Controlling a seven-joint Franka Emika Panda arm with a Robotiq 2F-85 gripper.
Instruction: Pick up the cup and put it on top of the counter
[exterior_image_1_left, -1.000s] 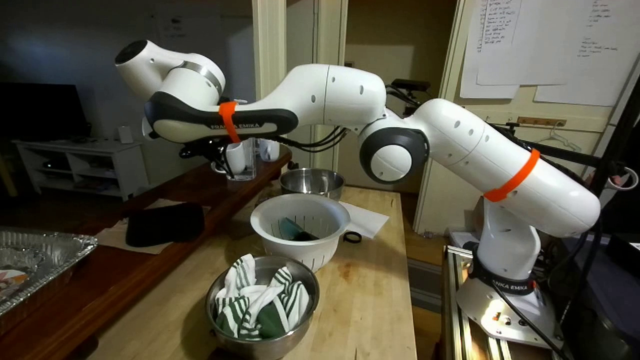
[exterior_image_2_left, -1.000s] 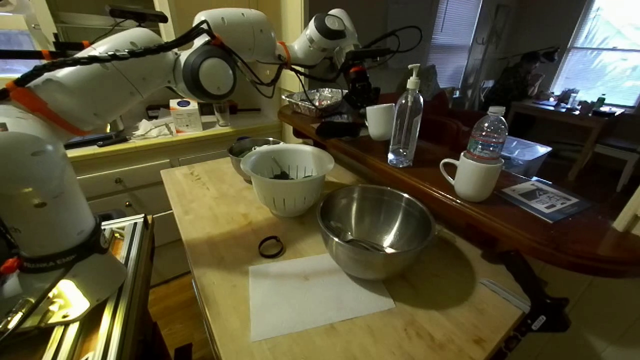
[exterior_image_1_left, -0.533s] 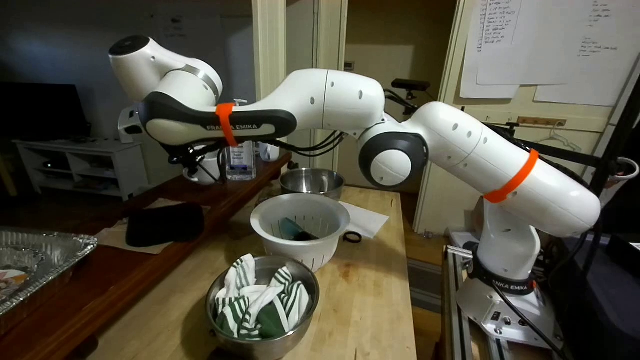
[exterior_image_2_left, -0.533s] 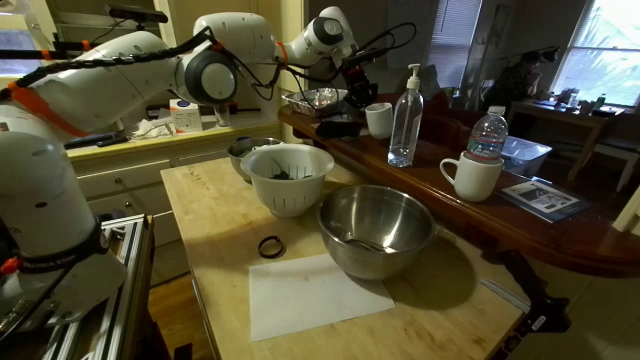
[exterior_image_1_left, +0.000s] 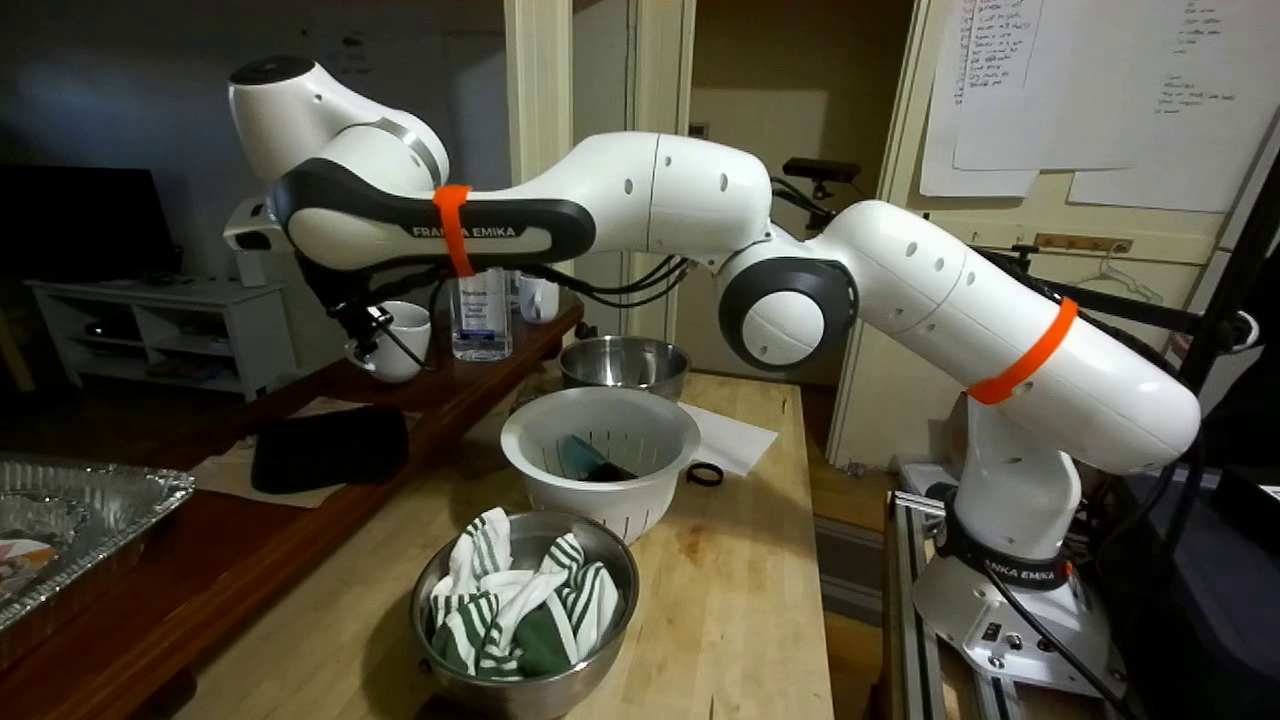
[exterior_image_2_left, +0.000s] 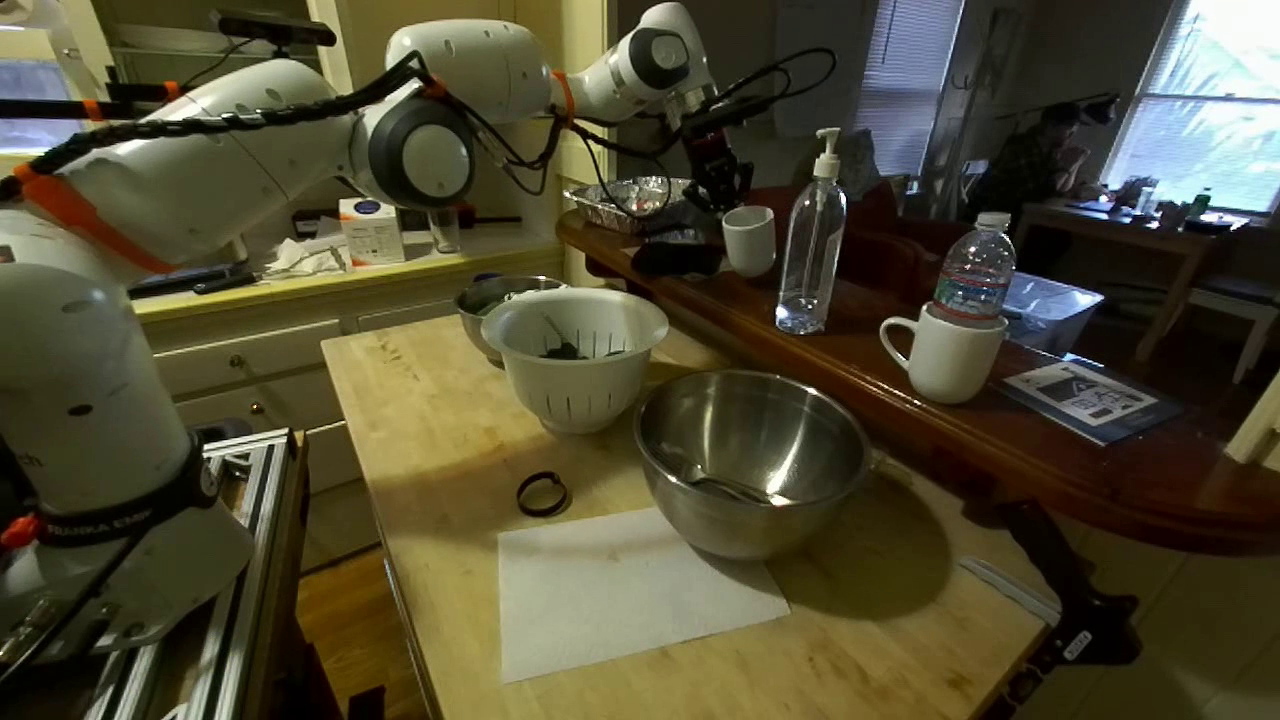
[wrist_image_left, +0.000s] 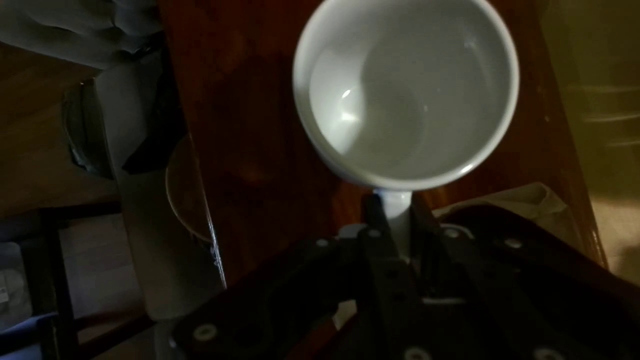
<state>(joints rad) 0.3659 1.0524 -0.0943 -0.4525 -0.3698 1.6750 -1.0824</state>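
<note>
Pincer (wrist_image_left: 395, 207) clamped on handle (wrist_image_left: 396, 201) of cup (wrist_image_left: 407, 95) just ahead; both just moved away from btl (exterior_image_2_left: 811, 250), so hold prob OK; counter (wrist_image_left: 245, 165) below, contact unclear; prob lower & release next

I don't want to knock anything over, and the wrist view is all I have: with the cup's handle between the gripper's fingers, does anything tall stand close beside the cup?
Observer: Yes, a clear pump bottle stands beside the cup, apart from it.
Operator: That isn't in my picture. What comes past that bottle?
Observer: Farther along the counter is another white mug, with a water bottle rising above its rim.
Operator: And the opposite way from the cup?
Observer: A foil tray stands on the same counter, seen in both exterior views.
</note>
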